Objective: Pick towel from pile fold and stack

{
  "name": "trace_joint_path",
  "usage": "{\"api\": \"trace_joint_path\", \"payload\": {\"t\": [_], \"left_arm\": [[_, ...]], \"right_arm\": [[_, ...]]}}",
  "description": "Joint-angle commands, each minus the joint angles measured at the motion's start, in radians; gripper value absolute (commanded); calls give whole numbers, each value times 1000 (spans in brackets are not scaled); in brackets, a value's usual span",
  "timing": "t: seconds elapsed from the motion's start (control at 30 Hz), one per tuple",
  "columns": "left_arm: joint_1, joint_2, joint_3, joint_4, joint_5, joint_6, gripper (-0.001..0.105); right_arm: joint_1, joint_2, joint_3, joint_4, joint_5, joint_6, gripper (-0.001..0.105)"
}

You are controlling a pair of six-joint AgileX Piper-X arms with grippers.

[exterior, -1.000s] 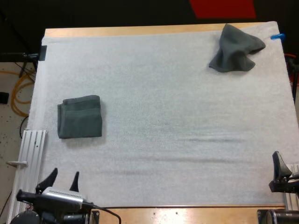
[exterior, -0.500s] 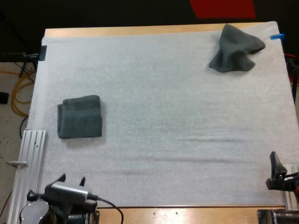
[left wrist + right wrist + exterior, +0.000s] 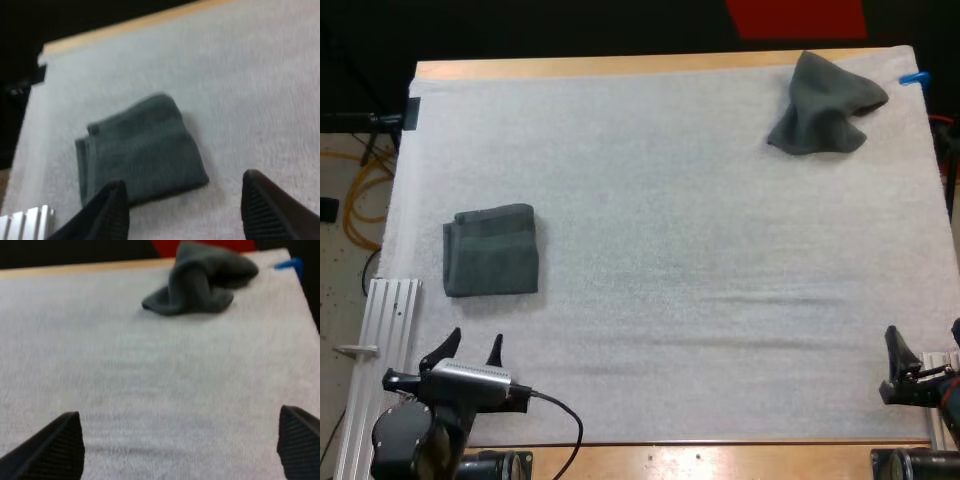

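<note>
grey-green folded towel (image 3: 491, 251) near released left gripper (image 3: 473, 345); crumpled towel (image 3: 825, 105) beyond released right gripper (image 3: 179, 411).

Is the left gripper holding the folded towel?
No, the left gripper is open and empty, short of the folded towel on the mat.

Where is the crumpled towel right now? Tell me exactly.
In the high view the crumpled towel lies at the far right corner of the white mat, far across from the folded towel and well ahead of the right gripper.
</note>
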Motion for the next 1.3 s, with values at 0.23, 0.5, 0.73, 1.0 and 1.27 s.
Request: {"api": "trace_joint_path", "payload": {"t": [0.23,0.5,0.73,1.0,1.27], "left_arm": [[0,-145,-4,-17,6,-54,48],[0,-145,-4,-20,6,-54,48],[0,-145,-4,-20,6,-54,48],[0,-145,-4,-20,6,-54,48],[0,-145,-4,-20,6,-54,48]], "right_arm": [[-4,-42,-15,26,-11,-9,77],[-4,-42,-21,39,-11,-6,77],[-4,-42,-21,39,-11,-6,77],[-4,-42,-21,39,-11,-6,77],[-4,-42,-21,39,-11,-6,77]]}}
